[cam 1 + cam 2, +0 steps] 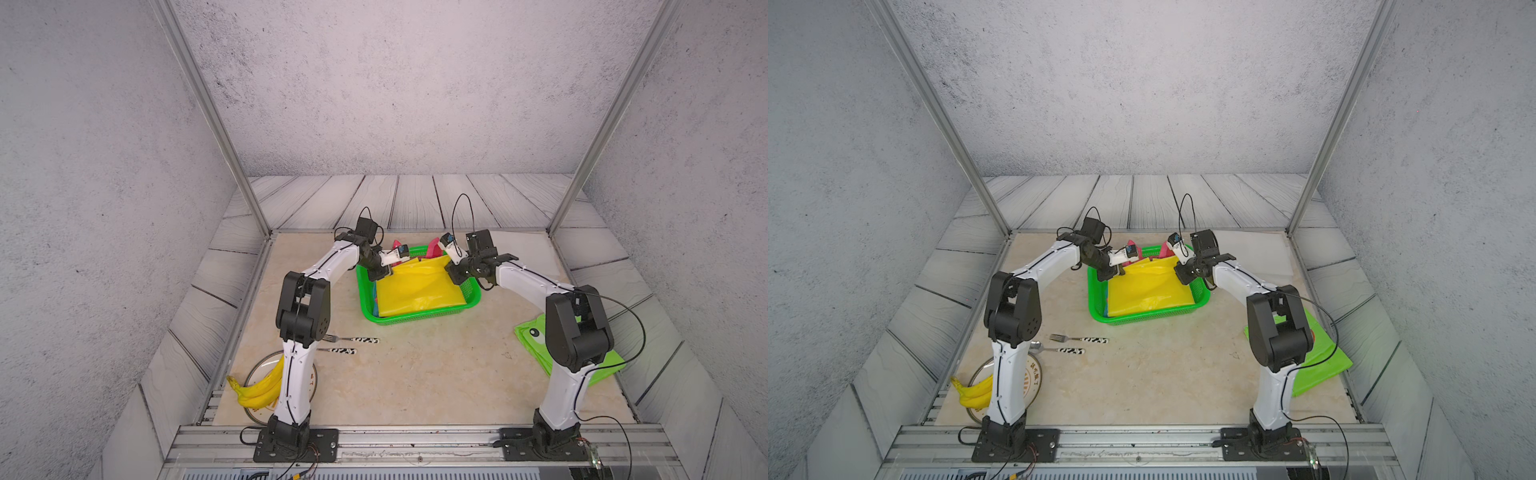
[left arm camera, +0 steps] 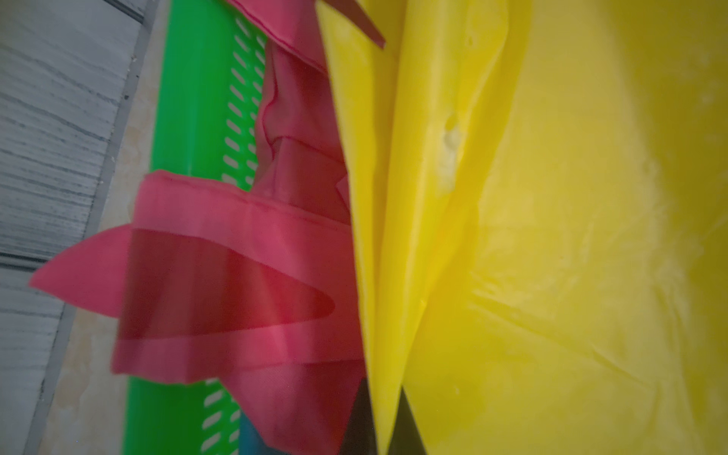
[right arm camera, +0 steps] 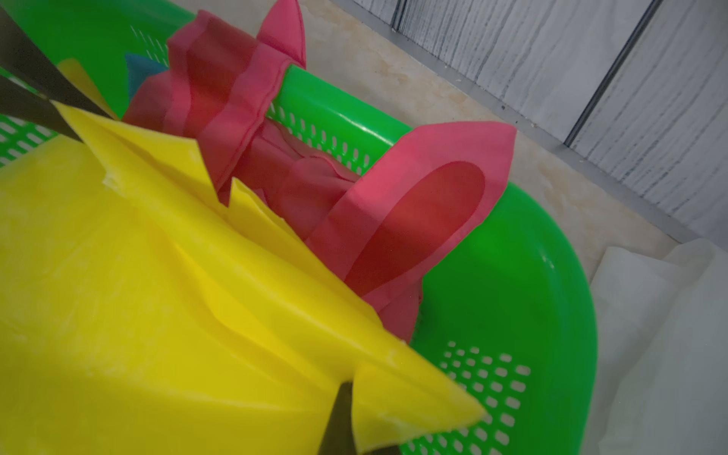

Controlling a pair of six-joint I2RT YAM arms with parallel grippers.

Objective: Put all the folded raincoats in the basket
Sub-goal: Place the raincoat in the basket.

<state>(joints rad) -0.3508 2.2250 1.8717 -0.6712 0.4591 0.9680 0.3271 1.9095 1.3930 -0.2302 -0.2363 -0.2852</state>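
The folded yellow raincoat (image 1: 419,286) is being held inside the basket (image 1: 415,319), which is sitting near the middle of the bench's far edge. One far corner of it is being pinched by the closed left gripper (image 1: 389,272), the other by the closed right gripper (image 1: 450,268). That end is being kept raised while the near end is lying low in the basket. A pink raincoat (image 3: 413,220) with ear-shaped flaps is being pressed against the far wall behind it, and something blue (image 3: 142,69) is being covered underneath. A lime-green frog-faced raincoat (image 1: 532,336) by the bench's right edge is being partly hidden by the right arm. A fork (image 1: 1079,339) and a spoon (image 1: 1057,350) are lying toward the left edge. At the near left corner, bananas (image 1: 257,392) are being carried on a plate (image 1: 1034,388), whose printed characters are too small to read.
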